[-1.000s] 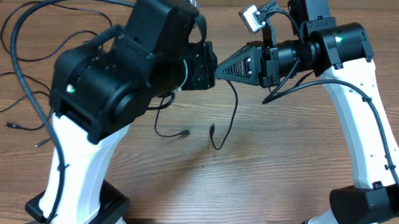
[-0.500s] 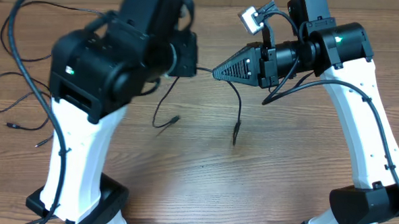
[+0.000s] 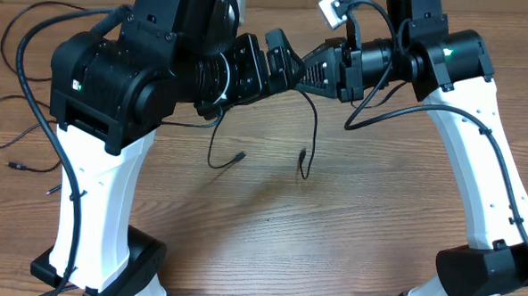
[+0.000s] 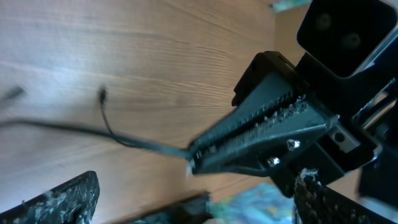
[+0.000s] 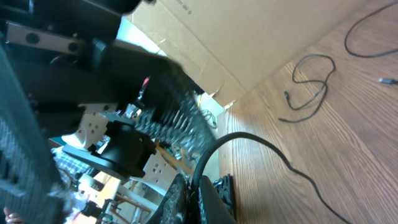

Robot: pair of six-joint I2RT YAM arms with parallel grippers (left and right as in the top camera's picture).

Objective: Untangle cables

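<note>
A thin black cable (image 3: 313, 123) hangs from my right gripper (image 3: 303, 71), which is shut on it above the table. One strand drops to a plug end (image 3: 303, 163); another loops down to a plug (image 3: 238, 155). In the right wrist view the cable (image 5: 249, 138) arcs out from between the pressed fingers (image 5: 180, 200). My left gripper (image 3: 287, 60) stands open right at the right gripper's tip, holding nothing. In the left wrist view its fingers (image 4: 59, 200) are spread wide, and the cable (image 4: 124, 138) trails out of the right gripper (image 4: 255, 140).
More loose black cables (image 3: 22, 75) lie at the table's left, with a plug end (image 3: 13, 166) near the edge. Cardboard (image 5: 249, 37) stands behind the table.
My left gripper moved left, opened wider, and now sits back at the right gripper's tip. The hanging plug ends have swung. The right gripper stays shut.
</note>
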